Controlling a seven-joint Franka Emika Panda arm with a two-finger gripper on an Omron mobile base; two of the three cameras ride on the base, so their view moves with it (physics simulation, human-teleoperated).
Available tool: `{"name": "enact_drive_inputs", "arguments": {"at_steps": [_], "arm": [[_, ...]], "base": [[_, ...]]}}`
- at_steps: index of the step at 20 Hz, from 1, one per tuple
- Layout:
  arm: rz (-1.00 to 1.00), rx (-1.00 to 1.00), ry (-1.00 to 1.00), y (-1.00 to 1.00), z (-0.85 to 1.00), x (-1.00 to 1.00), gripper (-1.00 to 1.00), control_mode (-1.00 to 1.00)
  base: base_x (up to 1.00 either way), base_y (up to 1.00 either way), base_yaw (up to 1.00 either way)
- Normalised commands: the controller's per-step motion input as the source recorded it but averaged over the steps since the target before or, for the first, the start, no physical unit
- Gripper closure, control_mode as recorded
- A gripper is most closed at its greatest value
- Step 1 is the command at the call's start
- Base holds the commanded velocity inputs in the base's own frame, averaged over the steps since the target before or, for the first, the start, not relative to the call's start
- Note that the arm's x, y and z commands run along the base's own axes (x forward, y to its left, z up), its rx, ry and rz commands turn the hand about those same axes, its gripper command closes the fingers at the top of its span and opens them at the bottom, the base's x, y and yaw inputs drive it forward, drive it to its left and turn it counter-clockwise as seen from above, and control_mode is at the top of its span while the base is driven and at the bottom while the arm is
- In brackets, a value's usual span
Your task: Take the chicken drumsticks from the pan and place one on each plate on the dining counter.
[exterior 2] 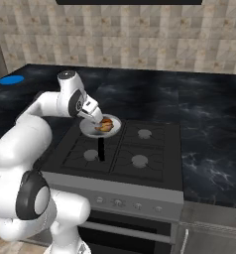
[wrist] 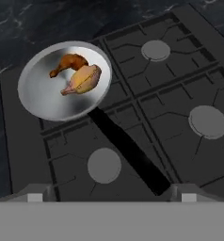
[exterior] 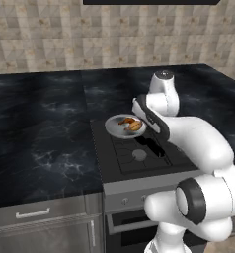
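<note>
The hand (exterior 2: 96, 117) is hovering over the stove (wrist: 147, 113) with its fingers spread wide and nothing between them, poised just above the near rim of the pan (wrist: 43, 94), which is sitting on the back burner on the robot's left side. Both chicken drumsticks (wrist: 76, 75) are lying in the pan, side by side and touching, the darker one toward the far rim and the paler, plumper one toward the middle (from the hand's own camera they are sitting up and to the left, well off its centre line). The paler one's long axis is running roughly across that view, slightly tilted, so I'd judge the hand needs to shift toward the pan's middle and come down straddling that leg across its narrow width, while the pan's black handle (wrist: 125, 153) is pointing back toward the stove's front edge
</note>
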Motion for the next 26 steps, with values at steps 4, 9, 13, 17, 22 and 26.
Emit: {"name": "enact_drive_inputs", "arguments": {"at_steps": [4,9,13,17,22,26], "arm": [[-0.12,0.12,0.12,0.0,-0.3,0.93,-1.0,-1.0],[-0.09,0.06,0.15,0.0,-0.38,0.88,-1.0,-1.0],[-0.05,0.01,0.24,0.0,-0.37,0.78,-1.0,-1.0],[-0.03,0.0,0.29,0.0,-0.42,0.76,-1.0,-1.0],[-0.01,0.0,0.27,0.0,-0.44,0.68,-1.0,-1.0],[0.0,0.0,0.21,-0.04,-0.46,0.56,-1.0,-1.0]], "base": [[0.0,0.0,0.0],[0.0,0.0,0.0],[0.0,0.0,0.0],[0.0,0.0,0.0],[0.0,0.0,0.0],[0.0,0.0,0.0]]}}
